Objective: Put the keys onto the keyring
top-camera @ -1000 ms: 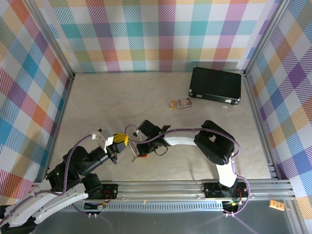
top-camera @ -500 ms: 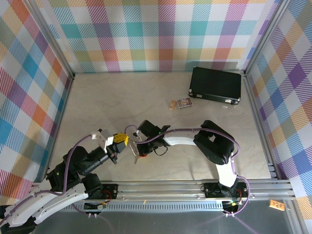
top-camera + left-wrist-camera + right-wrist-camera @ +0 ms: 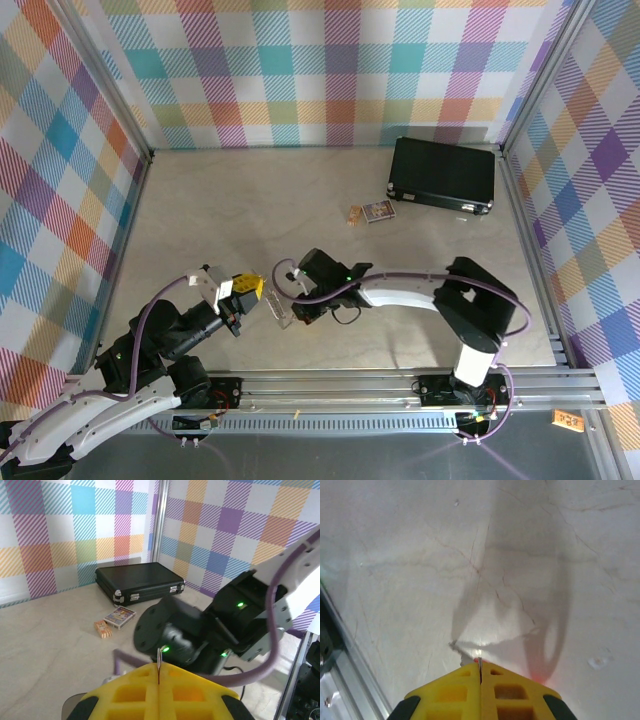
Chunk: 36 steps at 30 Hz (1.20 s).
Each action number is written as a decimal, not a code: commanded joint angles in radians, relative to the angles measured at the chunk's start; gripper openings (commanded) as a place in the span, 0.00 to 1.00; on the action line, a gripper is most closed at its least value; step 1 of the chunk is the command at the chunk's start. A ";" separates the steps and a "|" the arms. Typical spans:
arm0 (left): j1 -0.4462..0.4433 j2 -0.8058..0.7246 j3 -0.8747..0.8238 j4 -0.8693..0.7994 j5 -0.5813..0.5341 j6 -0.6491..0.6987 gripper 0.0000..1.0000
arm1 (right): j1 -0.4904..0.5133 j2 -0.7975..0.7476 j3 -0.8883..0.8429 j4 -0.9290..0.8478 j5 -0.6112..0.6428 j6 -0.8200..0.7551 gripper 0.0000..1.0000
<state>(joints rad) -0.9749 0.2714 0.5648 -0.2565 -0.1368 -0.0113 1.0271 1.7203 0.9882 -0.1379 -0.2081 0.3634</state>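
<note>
My right hand (image 3: 480,666) was pinched shut on the keyring (image 3: 283,309), a slim silver-grey metal piece seen almost edge-on, held over the worktop (image 3: 200,220) close beside my left hand (image 3: 158,667). The left hand's yellow fingers (image 3: 130,692) were pressed together on a thin metal sliver (image 3: 158,656); I could not tell which piece it was.

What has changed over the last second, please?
The right arm swung its elbow rightwards, towards the near rail, drawing the right tool slightly right, away from the left tool. It took the keyring; nothing visibly released. The left arm, the black rectangular case and the small printed card stayed put.
</note>
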 commanded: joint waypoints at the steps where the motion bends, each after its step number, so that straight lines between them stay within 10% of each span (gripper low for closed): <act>1: -0.008 0.002 0.000 0.061 0.030 -0.011 0.00 | 0.006 -0.143 -0.089 0.115 0.030 -0.087 0.00; 16: -0.008 0.161 0.051 0.156 0.262 0.007 0.00 | 0.007 -0.852 -0.375 0.273 -0.055 -0.469 0.00; 36: -0.009 0.283 0.098 0.242 0.540 0.032 0.00 | 0.006 -0.970 -0.274 0.194 -0.198 -0.475 0.00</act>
<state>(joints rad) -0.9749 0.5529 0.6270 -0.0780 0.3511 0.0151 1.0283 0.7498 0.6861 0.0513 -0.3805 -0.1135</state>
